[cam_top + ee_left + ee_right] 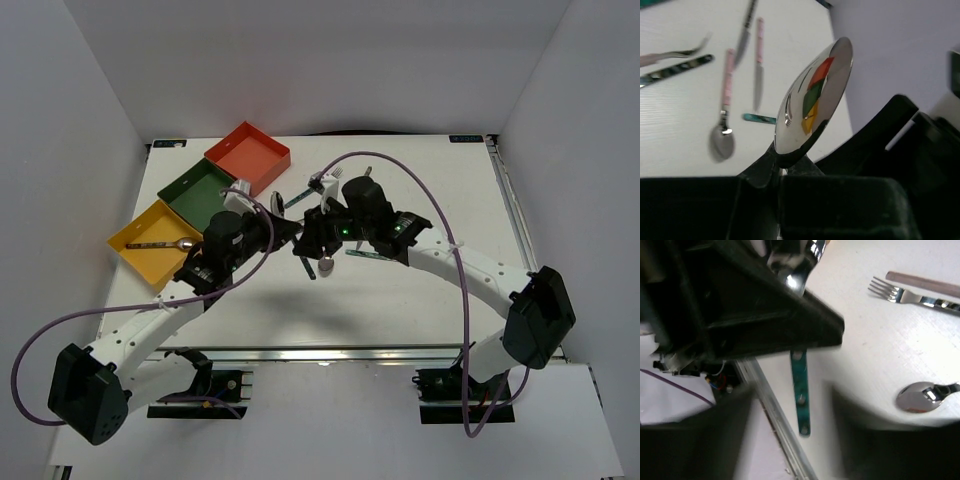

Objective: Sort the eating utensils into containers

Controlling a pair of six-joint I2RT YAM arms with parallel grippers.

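Note:
My left gripper (781, 164) is shut on a teal-handled spoon, whose shiny bowl (815, 95) stands up from the jaws and mirrors the trays. In the right wrist view the spoon's teal handle (801, 390) pokes out below the left gripper's black body (740, 305). It hangs between the spread, blurred fingers of my right gripper (792, 410), which is open and does not touch it. Both grippers (285, 232) (312, 244) meet over mid-table. The red (262, 143), green (190, 182) and yellow (130, 243) trays stand at the back left. A spoon (165, 243) lies in the yellow one.
Loose on the table are a pink-handled spoon (724, 125), two knives (759, 70) (745, 35) and a fork (910, 292). More cutlery (325, 182) lies behind the grippers. The table's metal front rail (775, 420) runs well clear of the right gripper.

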